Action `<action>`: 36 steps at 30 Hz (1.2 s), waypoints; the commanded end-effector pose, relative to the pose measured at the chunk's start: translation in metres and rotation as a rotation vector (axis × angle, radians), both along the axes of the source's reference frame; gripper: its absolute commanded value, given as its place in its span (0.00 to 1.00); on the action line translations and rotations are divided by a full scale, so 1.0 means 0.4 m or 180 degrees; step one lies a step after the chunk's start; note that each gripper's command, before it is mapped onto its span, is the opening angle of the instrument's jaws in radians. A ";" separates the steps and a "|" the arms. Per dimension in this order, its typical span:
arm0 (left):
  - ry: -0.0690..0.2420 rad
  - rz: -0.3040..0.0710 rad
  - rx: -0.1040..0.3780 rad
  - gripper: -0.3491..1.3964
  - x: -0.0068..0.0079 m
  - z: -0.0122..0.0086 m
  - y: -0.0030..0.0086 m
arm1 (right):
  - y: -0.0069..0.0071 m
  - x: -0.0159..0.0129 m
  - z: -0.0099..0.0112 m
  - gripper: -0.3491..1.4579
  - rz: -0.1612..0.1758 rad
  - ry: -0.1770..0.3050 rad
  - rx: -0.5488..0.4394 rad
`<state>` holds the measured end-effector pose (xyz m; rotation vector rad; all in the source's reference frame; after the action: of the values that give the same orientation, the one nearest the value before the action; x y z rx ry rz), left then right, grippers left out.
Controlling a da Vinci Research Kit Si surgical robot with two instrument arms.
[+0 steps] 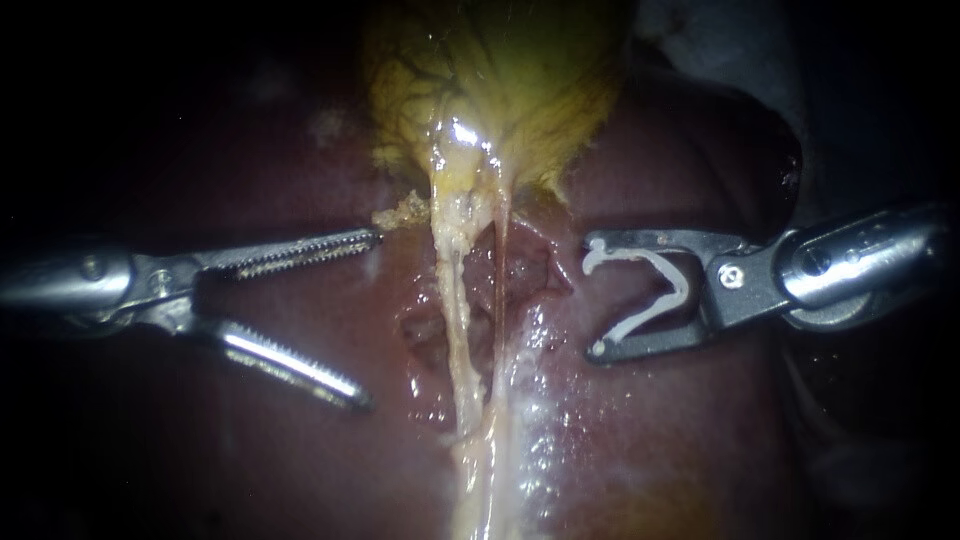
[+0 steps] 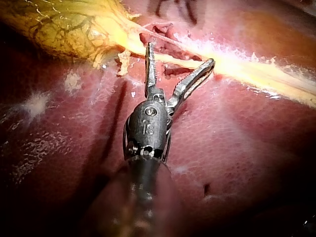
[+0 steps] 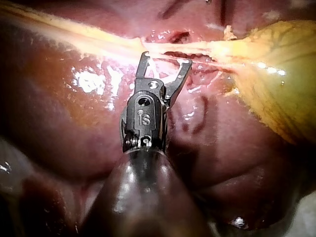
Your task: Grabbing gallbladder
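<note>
Approach step; gallbladder (image 1: 500, 80) not yet gripped. Left instrument (image 1: 370, 318): toothed jaws spread wide, holding nothing, just beside the pale tube (image 1: 452, 300) running down from the gallbladder's neck. Gallbladder yellow, top of endoscope view, lying on the liver (image 1: 700, 430), apart from both instruments. Right instrument (image 1: 593, 298) to the right of the tube, jaws wide apart yet cradling a white clip (image 1: 680, 288) against both. Next, probably: swing left jaws up to the yellow neck, straddle a fold, close, avoiding the tube.
</note>
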<state>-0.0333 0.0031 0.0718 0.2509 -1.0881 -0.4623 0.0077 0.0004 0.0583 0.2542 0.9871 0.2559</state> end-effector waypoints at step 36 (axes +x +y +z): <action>0.0076 -0.0329 0.0252 0.71 -0.0007 0.0322 0.0180 | -0.0002 0.0008 0.0002 0.53 0.0004 -0.0002 -0.0003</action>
<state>-0.0336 0.0103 0.0850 0.2673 -1.0629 -0.6052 0.0080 0.0003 0.0583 0.2528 0.9867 0.2567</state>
